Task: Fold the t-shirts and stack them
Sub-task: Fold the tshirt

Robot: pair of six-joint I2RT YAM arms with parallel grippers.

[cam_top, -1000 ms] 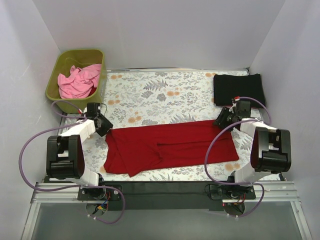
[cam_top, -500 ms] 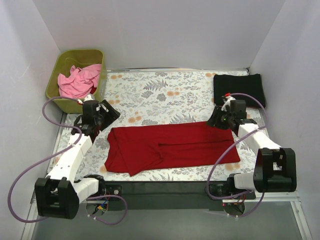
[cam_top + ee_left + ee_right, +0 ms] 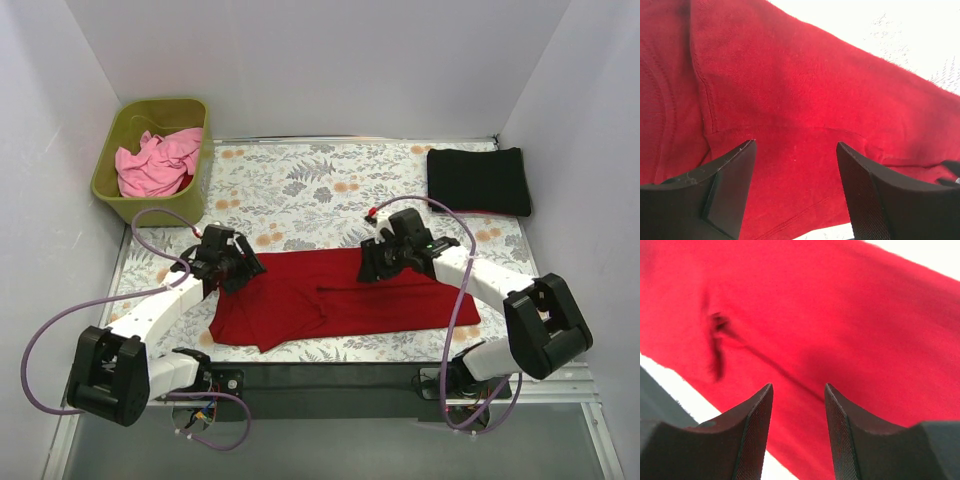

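Note:
The dark red t-shirt [image 3: 340,300] lies folded into a long band across the near part of the table. My left gripper [image 3: 243,270] is open over its upper left corner; the left wrist view shows red cloth [image 3: 790,100] below the spread jaws, nothing held. My right gripper [image 3: 368,266] is open over the shirt's top edge near the middle; the right wrist view shows red cloth [image 3: 840,315] between the open jaws. The black t-shirt [image 3: 478,181] lies folded at the far right. The light pink t-shirt [image 3: 155,162] is crumpled in the bin.
The olive-green bin [image 3: 110,175] stands at the far left corner. The floral table cloth [image 3: 320,190] covers the table. White walls enclose the table on three sides.
Both arms have reached inward. The left gripper moved from beside the bin onto the shirt's left corner. The right gripper moved left from the shirt's right end to its middle.

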